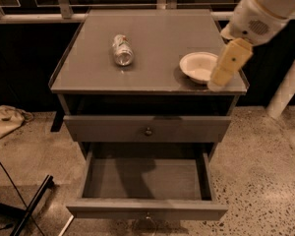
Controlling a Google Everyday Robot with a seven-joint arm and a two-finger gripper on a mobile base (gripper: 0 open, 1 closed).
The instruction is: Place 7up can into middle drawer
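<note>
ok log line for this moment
silvery green-label 7up can: lying on cabinet top | grey middle drawer: open, empty | gripper: by cream round bowl
</note>
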